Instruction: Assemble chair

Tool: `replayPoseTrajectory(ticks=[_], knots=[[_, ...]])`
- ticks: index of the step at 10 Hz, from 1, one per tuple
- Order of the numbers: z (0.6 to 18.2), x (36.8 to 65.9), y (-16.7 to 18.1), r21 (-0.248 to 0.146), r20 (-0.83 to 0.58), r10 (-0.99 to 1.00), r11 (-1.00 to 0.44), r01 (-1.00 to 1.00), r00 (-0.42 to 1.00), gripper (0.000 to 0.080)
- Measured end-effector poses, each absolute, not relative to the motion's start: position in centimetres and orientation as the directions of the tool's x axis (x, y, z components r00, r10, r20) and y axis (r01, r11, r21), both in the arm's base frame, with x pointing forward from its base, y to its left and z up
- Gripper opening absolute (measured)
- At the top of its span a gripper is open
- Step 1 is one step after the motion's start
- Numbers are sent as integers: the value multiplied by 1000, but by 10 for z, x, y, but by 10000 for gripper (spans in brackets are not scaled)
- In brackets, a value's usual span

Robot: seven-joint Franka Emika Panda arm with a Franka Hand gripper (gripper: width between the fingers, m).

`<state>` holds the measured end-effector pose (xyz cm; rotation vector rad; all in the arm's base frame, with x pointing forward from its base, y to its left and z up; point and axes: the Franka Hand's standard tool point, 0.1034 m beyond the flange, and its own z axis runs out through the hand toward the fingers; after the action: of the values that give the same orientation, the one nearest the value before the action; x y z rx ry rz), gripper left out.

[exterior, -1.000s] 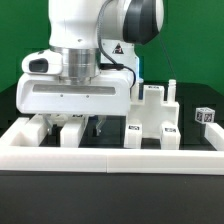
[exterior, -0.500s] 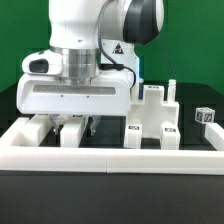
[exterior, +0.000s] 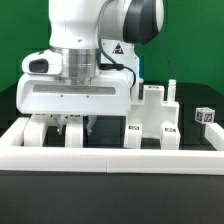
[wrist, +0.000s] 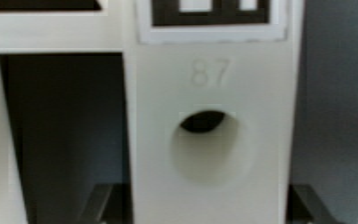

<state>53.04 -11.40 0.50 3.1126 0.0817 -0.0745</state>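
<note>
The number 87, faint and slightly blurred, is moulded into the face of a long matte white chair piece (wrist: 206, 120) in the wrist view. Above the number sits a square black-and-white tag (wrist: 211, 14), cut off by the frame edge. Below the number is a small dark hole in a shallow oval dip. The gripper (wrist: 206, 205) is clenched on this piece, its dark fingertips (wrist: 112, 205) flanking the two long sides. Another white bar (wrist: 34, 120) lies beside it, across a dark gap.

In the exterior view, the white robot arm (exterior: 90, 40) carries a small triangular warning sticker (exterior: 117, 47), its symbol too small to read. The gripper (exterior: 77, 122) reaches down to the black table (exterior: 200, 140), toward the exterior view's left. The chair piece (exterior: 72, 135) it grips lies just behind a long low white rail (exterior: 110, 152), with one more white block (exterior: 36, 130) next to it. Toward the exterior view's right stands a cluster of blocky white chair parts (exterior: 152, 115) with small tags on their faces, the patterns unreadable. Further right, a tiny tagged cube (exterior: 205, 116) sits apart. A green wall (exterior: 20, 40) fills the background.
</note>
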Motion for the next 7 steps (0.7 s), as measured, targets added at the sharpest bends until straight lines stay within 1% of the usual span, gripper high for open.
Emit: replayPoseTrajectory(ticks=[2,3,6,7], knots=[[5,530,-114,25,-49,52,-998,53,997,287],[14,532,-112,17,-50,52,-998,53,997,288],[61,539,-99,-23,-45,25,-999,24,999,288],[70,542,-98,-28,-36,20,-999,19,999,288]])
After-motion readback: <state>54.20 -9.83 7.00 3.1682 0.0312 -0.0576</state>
